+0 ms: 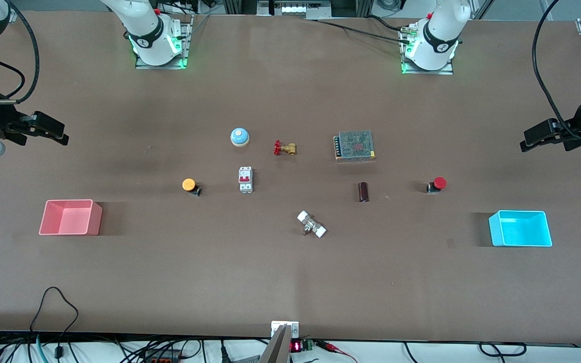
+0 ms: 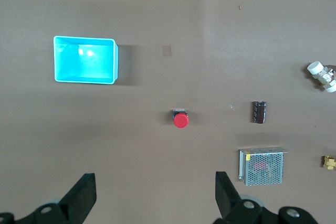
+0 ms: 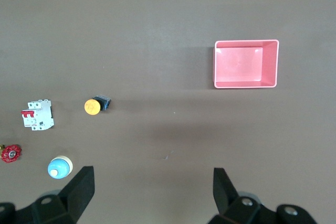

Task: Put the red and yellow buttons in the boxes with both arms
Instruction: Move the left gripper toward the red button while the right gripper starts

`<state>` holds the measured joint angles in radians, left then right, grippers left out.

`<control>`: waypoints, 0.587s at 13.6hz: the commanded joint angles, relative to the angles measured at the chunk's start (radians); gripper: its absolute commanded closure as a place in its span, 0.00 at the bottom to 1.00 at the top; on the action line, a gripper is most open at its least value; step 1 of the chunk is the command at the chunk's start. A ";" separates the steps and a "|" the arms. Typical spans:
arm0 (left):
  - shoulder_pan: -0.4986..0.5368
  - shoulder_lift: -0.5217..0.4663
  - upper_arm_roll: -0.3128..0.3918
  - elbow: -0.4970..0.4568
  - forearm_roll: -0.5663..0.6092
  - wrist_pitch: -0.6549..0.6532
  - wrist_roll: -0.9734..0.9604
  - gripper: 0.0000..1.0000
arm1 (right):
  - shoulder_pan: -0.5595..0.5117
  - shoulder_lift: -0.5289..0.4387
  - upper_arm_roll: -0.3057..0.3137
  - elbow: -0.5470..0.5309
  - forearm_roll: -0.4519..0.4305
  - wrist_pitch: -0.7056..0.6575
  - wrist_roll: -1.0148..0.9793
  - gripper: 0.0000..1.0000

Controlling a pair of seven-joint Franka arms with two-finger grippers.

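Two buttons lie on the table (image 1: 290, 282), both tipped on their sides. The yellow button (image 1: 189, 185) is toward the right arm's end, just beside a white breaker (image 1: 245, 179). The red button (image 1: 437, 184) is toward the left arm's end, near a dark cylinder (image 1: 363, 192).

There are two boxes, both with nothing in them. The pink box (image 1: 48, 229) sits at the right arm's end, nearer the front camera than the yellow button and well apart from it. The cyan box (image 1: 495, 237) sits at the left arm's end, nearer the front camera than the red button.

Six other items fill the middle: one blue bell (image 1: 239, 136), one brass valve (image 1: 285, 148), one mesh-covered power supply (image 1: 354, 145), the breaker, the cylinder and one white-capped fitting (image 1: 311, 224).

Both arms wait at the table's ends, raised. The left gripper (image 1: 527, 143) hangs over the table at its own end, fingers (image 2: 226, 195) spread wide apart and holding nothing. The right gripper (image 1: 58, 135) hangs over its own end, fingers (image 3: 224, 187) likewise wide apart and holding nothing.
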<state>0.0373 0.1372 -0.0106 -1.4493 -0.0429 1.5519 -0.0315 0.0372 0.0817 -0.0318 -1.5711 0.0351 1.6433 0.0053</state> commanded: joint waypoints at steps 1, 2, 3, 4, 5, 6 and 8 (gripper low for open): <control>0.000 -0.050 -0.003 -0.052 0.005 0.000 -0.014 0.00 | 0.010 -0.022 -0.008 -0.017 -0.017 -0.002 0.006 0.00; -0.004 -0.048 -0.003 -0.051 0.005 0.002 -0.015 0.00 | 0.009 -0.022 -0.008 -0.017 -0.026 -0.002 0.002 0.00; -0.013 -0.039 -0.003 -0.051 0.005 0.002 -0.016 0.00 | 0.010 -0.022 -0.008 -0.017 -0.026 -0.002 0.001 0.00; -0.013 -0.033 -0.008 -0.052 0.003 0.002 -0.021 0.00 | 0.009 -0.022 -0.007 -0.017 -0.026 -0.002 0.001 0.00; -0.010 -0.012 -0.014 -0.046 -0.012 0.004 -0.019 0.00 | 0.010 -0.022 -0.008 -0.017 -0.026 0.000 -0.001 0.00; -0.010 -0.008 -0.014 -0.043 -0.020 0.007 -0.019 0.00 | 0.010 -0.022 -0.007 -0.018 -0.026 -0.002 -0.001 0.00; -0.010 0.007 -0.012 -0.040 -0.034 0.005 -0.021 0.00 | 0.015 -0.023 -0.002 -0.030 -0.026 0.000 0.005 0.00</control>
<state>0.0285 0.1344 -0.0238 -1.4888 -0.0564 1.5532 -0.0385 0.0392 0.0816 -0.0317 -1.5723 0.0203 1.6433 0.0048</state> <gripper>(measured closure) 0.000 0.000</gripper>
